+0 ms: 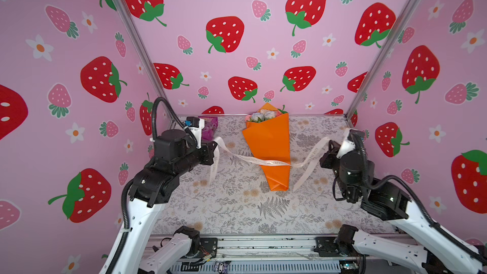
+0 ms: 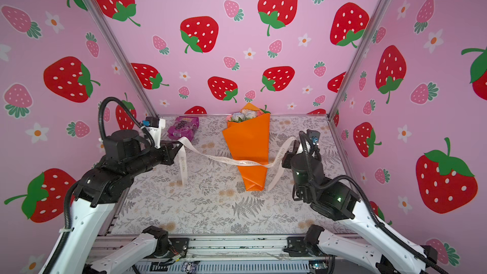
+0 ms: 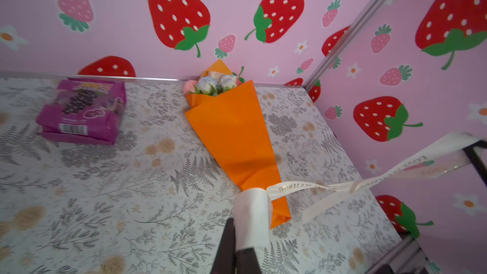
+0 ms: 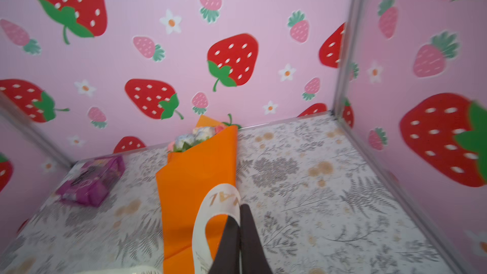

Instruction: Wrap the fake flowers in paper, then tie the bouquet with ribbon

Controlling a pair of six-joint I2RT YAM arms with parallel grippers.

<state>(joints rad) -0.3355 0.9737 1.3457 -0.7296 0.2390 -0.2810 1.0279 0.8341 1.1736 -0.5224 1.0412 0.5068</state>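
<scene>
I have the grey leaf-printed tabletop (image 1: 237,206) filling the lower middle of both top views. The bouquet of fake flowers (image 1: 268,148), pink and white rose heads in a cone of orange wrapping paper, lies flat on it at the centre. Its long axis runs up the frame: the folded narrow end points toward the bottom edge and the heads sit at the top, against the back wall. A purple snack packet (image 2: 183,127) lies well apart at the upper left and plays no part.

The cream printed ribbon (image 1: 250,159) crosses the paper near its narrow end, roughly square to that axis. Its strands meet just at the right edge of the cone, and one loose tail trails toward the bottom of the frame on each side.

My left hand (image 1: 212,146) is left of centre, clamped tight on the ribbon's left run, with the band bunched between its closed fingers (image 3: 232,243) in the left wrist view. My right hand (image 1: 328,147) is right of centre, also pinched fully closed on the ribbon, which loops over its fingers (image 4: 237,233) in the right wrist view.

Both hands sit about level, one on each side of the bouquet, and I judge the right one slightly nearer the crossing. Any tightening pull would run sideways across the axis, outward to both frame edges, and an uneven pull could swing the narrow end.
</scene>
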